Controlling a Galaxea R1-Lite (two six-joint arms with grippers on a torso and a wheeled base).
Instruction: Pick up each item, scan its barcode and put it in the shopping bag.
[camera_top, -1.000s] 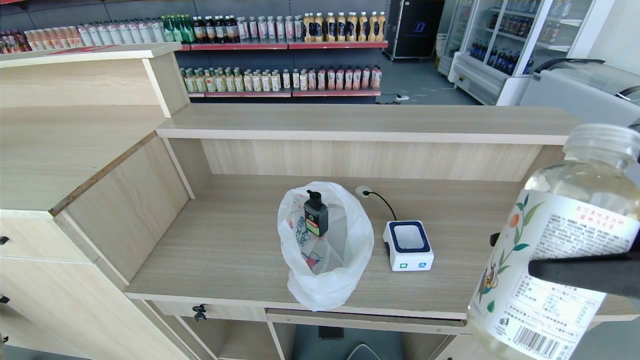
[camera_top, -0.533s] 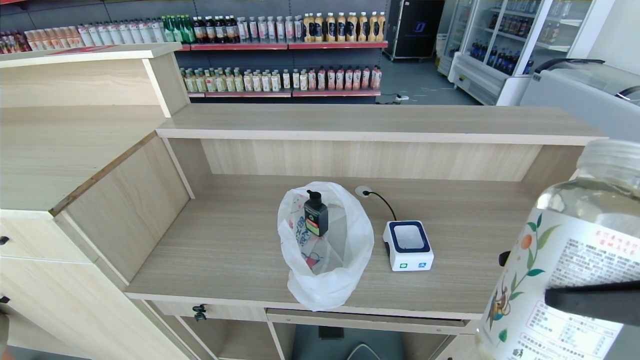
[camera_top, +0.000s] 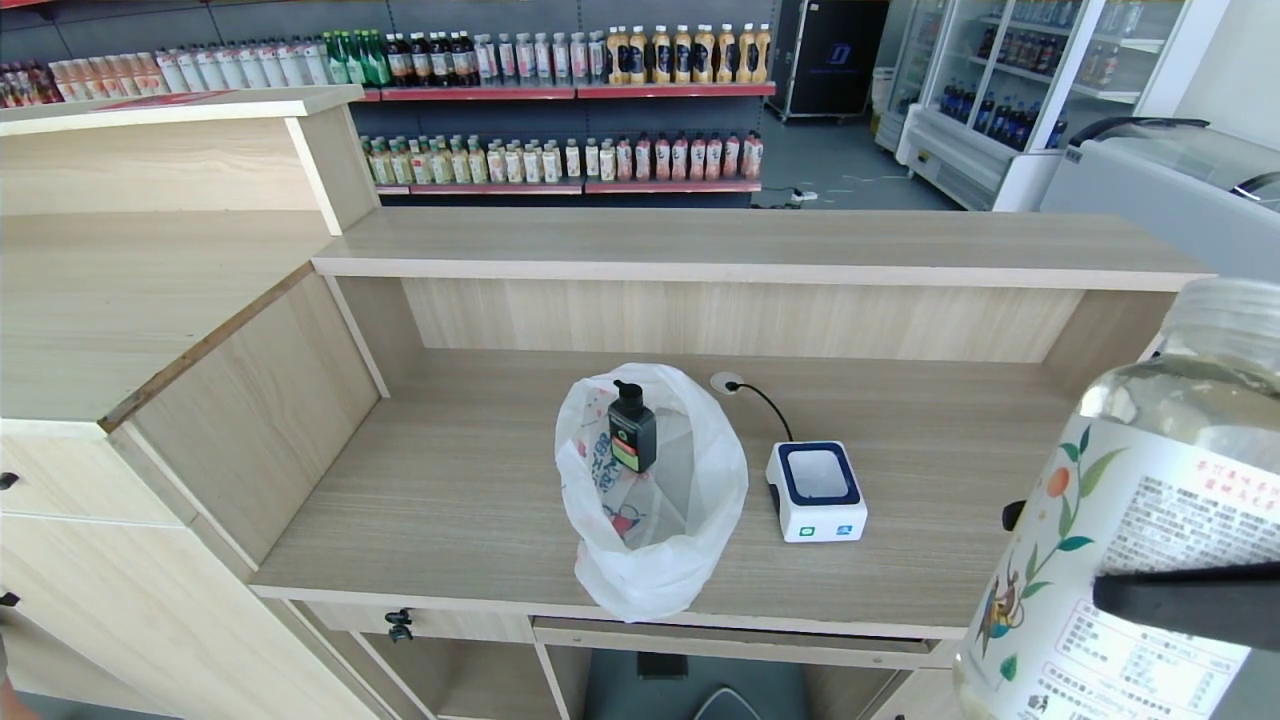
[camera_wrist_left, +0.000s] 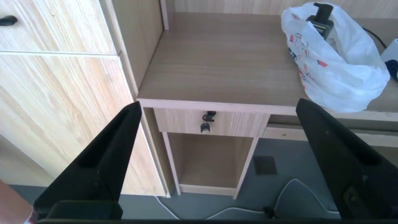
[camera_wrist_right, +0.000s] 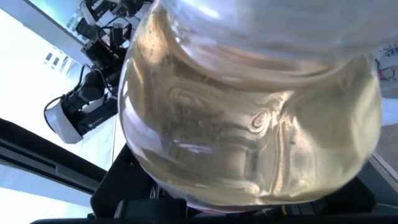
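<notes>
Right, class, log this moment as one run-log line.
right tool: shut on drink bottle, held up | left tool: open, empty | bag: open on counter, pump bottle inside | scanner: right of bag

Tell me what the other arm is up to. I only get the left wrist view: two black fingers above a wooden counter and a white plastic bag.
Observer: The right gripper is shut on a clear bottle of pale yellow liquid with a white flowered label.
Operator: Is it over the bag?
Observer: No. It is held farther to the robot's right than both the white plastic shopping bag and the white scanner box with its blue-framed window.
Operator: What is the black thing in the bag?
Observer: A black pump bottle with a green and red label.
</notes>
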